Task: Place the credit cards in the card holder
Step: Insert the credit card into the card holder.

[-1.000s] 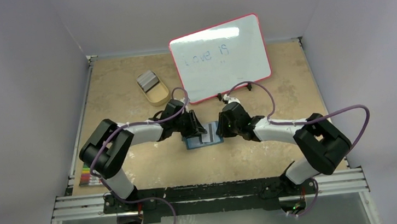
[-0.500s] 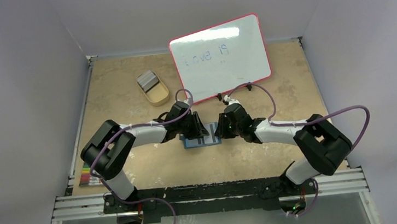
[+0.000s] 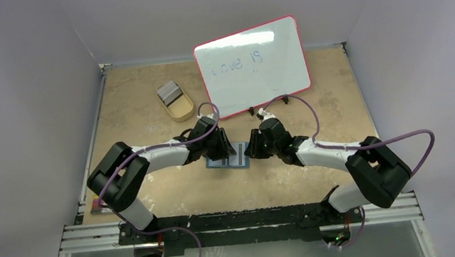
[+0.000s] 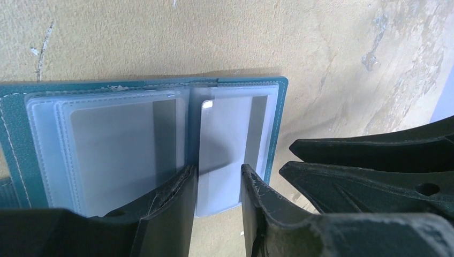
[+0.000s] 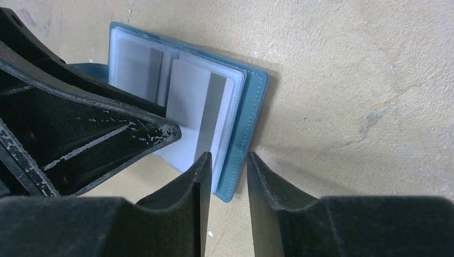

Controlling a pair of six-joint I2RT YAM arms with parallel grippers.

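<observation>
Card (image 4: 230, 134), thin, stiff, likely slick, sits seemingly part-way in the open holder (image 4: 10, 123), best taken by its free edge; left gripper (image 4: 218, 174) jaws apart over it, right gripper (image 5: 228, 160) jaws apart astride the holder's edge.

Two robot arms, the left arm (image 3: 158, 153) and the right arm (image 3: 328, 151), meet at centre frame over one open teal card holder (image 3: 228, 162). Two grey cards (image 4: 227, 144) show in its clear sleeves. One whiteboard (image 3: 250, 66) stands upper centre. One tan tray (image 3: 181, 114), upper left, carries one grey stack (image 3: 170, 94), cards uncounted.
</observation>
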